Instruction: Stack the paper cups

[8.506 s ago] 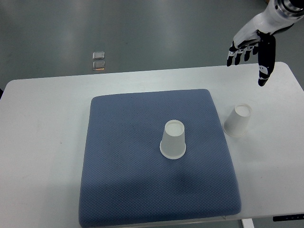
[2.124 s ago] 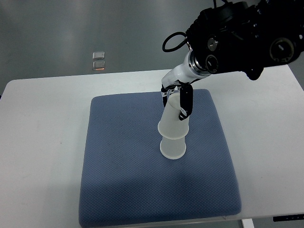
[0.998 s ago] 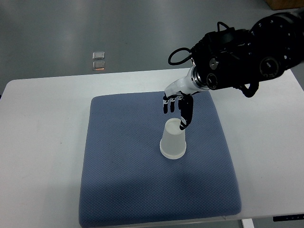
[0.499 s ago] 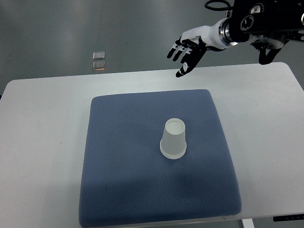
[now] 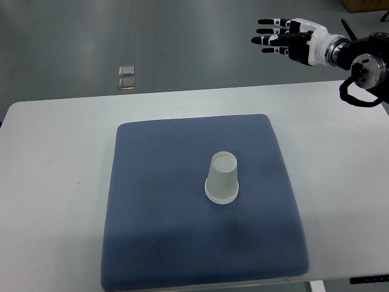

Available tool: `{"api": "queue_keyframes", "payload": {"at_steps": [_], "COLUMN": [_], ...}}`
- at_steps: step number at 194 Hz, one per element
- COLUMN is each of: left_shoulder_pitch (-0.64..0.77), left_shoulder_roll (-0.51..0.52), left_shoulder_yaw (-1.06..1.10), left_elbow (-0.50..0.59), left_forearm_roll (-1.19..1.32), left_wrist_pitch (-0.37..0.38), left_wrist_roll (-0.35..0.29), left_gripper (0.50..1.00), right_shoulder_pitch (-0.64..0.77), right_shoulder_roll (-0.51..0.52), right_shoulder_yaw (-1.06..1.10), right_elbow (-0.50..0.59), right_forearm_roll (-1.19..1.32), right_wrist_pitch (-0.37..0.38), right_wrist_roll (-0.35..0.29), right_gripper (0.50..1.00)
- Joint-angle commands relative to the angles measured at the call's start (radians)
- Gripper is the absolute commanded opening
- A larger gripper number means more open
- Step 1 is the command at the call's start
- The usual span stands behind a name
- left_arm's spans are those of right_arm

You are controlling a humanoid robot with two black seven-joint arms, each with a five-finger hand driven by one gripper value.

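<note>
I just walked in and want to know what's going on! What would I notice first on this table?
You would first spot the white paper cup stack standing upside down near the middle of the blue mat on the white table. Next comes the right hand, black and white, fingers spread and empty, up in the far right corner beyond the table edge.

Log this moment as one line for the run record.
stage: after stacking | paper cups: nested upside down on blue mat | right hand: open, empty, raised beyond table | left: not in view
</note>
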Motion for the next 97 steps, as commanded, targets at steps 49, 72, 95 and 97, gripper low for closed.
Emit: {"api": "queue_keyframes", "payload": {"at_steps": [49, 72, 95, 97], "left_shoulder_pitch": [-0.006, -0.008, -0.008, -0.008], "left_shoulder_roll": [0.000, 0.000, 0.000, 0.000], "left_shoulder_yaw": [0.004, 0.004, 0.004, 0.004], "left_elbow": [0.075, 0.088, 0.088, 0.087], "left_forearm_roll": [-0.002, -0.002, -0.002, -0.002], "left_wrist_pitch": [0.004, 0.004, 0.004, 0.004], "left_wrist_roll": [-0.006, -0.006, -0.006, -0.006], "left_gripper": [1.000, 1.000, 1.000, 1.000], "right_shoulder_pitch": [-0.351, -0.419, -0.447, -0.448], "right_shoulder_roll": [0.130, 0.153, 0.178, 0.181], "right_shoulder_yaw": [0.463, 0.535, 0.570, 0.572], "right_elbow": [-0.101, -0.101, -0.118, -0.118], "right_forearm_roll": [0.014, 0.014, 0.014, 0.014], "right_wrist_pitch": [0.053, 0.094, 0.122, 0.125], "right_wrist_roll": [0.063, 0.084, 0.115, 0.116], "right_gripper": [0.901, 0.901, 0.901, 0.901]}}
